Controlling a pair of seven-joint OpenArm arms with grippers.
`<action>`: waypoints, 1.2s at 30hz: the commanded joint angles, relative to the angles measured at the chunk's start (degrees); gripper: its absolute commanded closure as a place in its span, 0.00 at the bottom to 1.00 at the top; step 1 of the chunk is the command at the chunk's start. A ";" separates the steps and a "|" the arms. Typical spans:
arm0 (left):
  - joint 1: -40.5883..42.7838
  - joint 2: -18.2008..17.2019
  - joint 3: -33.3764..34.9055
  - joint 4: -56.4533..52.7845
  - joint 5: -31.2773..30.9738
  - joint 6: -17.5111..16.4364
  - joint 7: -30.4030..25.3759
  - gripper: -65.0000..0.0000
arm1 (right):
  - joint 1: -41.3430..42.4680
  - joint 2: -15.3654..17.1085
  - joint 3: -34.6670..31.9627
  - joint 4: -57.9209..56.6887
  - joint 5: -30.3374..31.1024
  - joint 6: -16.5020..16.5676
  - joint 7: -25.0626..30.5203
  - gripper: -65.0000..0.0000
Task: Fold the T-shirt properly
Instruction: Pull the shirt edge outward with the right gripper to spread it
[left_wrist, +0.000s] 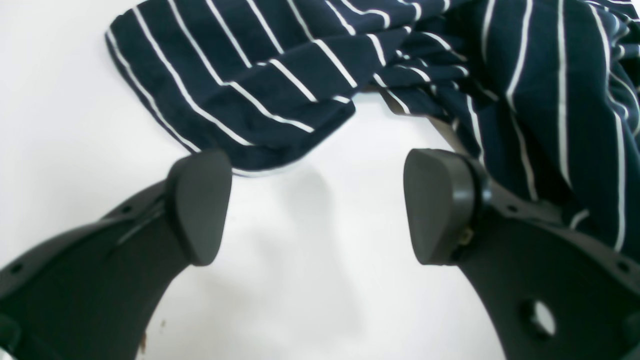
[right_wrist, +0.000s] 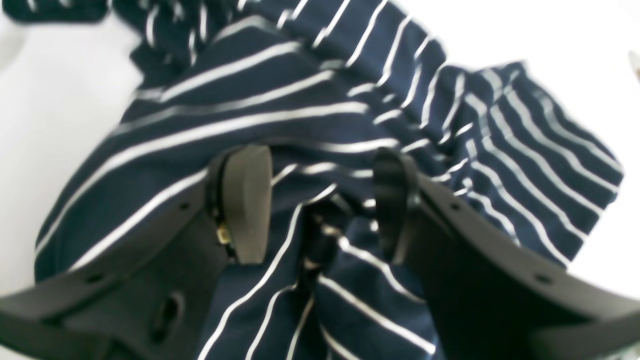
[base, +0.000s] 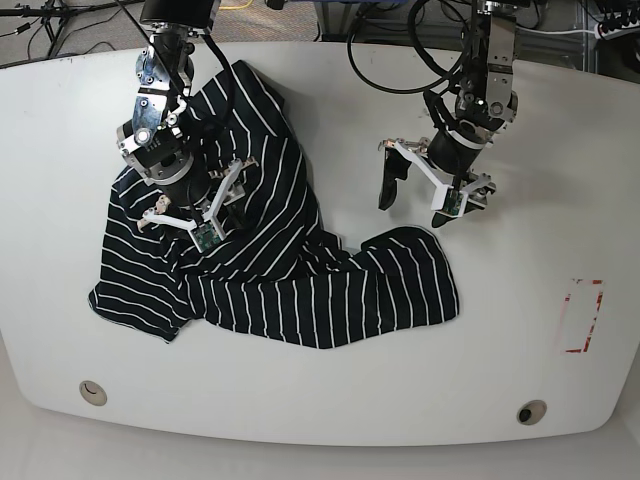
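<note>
Garment: the soft dark navy-black fabric T-shirt with thin white stripes (base: 270, 270) lies crumpled and unfolded on the left and middle of the table in the base view, one lobe of cloth reaching out toward the centre.
Handling: judged light, limp and quick to bunch; it should drape and slide rather than hold a shape, so a lifted corner will likely drag the rest along.
Where to hold: probably at a hem edge or sleeve lying flat, such as the rounded striped flap just ahead of the left pads in the left wrist view; pinching a thick wrinkle may gather several layers.
Left gripper: the black two-finger left gripper (left_wrist: 317, 205) has its jaws wide apart over bare table beside the cloth, empty; neither finger touches the fabric.
Right gripper: the black two-finger right gripper (right_wrist: 320, 202) hangs over the rumpled shirt with its jaws partly apart; the fabric lies well below them, with nothing clamped between them.
Surface: the smooth white table (base: 330, 90) looks slick, so the cloth may slip when pulled.
Room: cables and stand legs lie beyond the far edge; a red-outlined rectangle (base: 581, 316) marks the table's right side.
</note>
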 joint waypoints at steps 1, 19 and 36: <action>0.11 -0.39 -0.68 0.14 -0.42 0.08 -2.54 0.23 | -0.09 0.34 -0.47 0.49 0.79 0.18 3.57 0.52; 0.27 -1.17 3.63 -6.24 0.81 0.42 -2.40 0.26 | -0.66 -0.95 -0.21 -2.42 0.23 -1.39 2.90 0.53; 0.18 -2.84 2.40 1.67 3.71 0.34 0.94 0.33 | -1.45 -0.33 -0.12 1.28 0.14 -1.03 0.26 0.53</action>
